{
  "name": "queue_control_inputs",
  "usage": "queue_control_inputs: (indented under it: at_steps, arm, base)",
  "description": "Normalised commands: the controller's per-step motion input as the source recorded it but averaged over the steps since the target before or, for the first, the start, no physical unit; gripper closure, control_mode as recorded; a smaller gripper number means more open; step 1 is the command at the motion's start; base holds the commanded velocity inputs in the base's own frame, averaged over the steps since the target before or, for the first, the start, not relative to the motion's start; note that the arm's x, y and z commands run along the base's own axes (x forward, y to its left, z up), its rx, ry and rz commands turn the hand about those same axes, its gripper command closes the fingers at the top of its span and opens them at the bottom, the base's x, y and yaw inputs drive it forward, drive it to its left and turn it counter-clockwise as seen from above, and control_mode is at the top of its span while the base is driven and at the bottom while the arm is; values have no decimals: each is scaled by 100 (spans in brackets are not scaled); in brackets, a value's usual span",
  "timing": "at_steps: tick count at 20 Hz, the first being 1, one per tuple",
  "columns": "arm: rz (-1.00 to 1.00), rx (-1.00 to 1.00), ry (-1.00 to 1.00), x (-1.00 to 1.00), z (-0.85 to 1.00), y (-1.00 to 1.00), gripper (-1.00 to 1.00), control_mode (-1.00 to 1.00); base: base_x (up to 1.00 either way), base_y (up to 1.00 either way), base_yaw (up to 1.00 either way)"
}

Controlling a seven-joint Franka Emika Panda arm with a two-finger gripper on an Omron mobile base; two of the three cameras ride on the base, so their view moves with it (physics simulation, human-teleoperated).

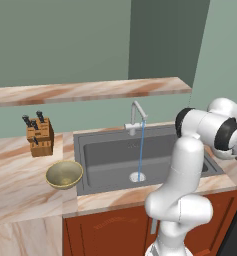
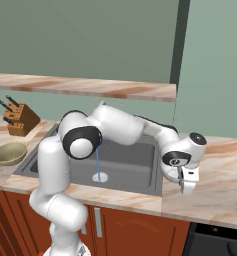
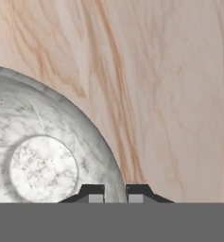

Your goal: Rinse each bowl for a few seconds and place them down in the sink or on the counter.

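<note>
Premises: a rendered domestic kitchen. Evidence: marbled bench [image 1: 25, 165] over reddish-brown cabinets [image 1: 110, 230]; dark grey sink [image 1: 110, 160] set into it, faucet [image 1: 136, 116] running a thin stream; knife block [image 1: 39, 136] with knives; bowl [image 1: 64, 174] beside the sink; matching shelf [image 1: 85, 91] on green wall.

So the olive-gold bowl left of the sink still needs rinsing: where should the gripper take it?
Probably by the rim. The olive-gold bowl sits upright and open on the counter, its wall thin and flaring. Come from above, one finger inside and one outside, on the edge nearest the sink, away from the knife block.
</note>
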Motion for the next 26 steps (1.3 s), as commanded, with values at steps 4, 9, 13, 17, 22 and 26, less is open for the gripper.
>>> queue_control_inputs:
  at_steps: [4,9,13,17,22,26]
  arm:
    - [0,-4,0,0,-8,-1,-100,-100]
    - [0,-3,-3,0,13,0,-100,-100]
    - [0,0,-7,-2,53,-5,-100,-100]
    - [0,0,-8,-5,80,-5,-100,-100]
    - [0,-9,-8,-3,99,12,-100,-100]
    - [0,-15,-10,-24,100,30,-100,-100]
  base:
    - [0,0,0]
    - [0,0,0]
    - [0,0,0]
    - [0,0,0]
    - [0,0,0]
    - [0,0,0]
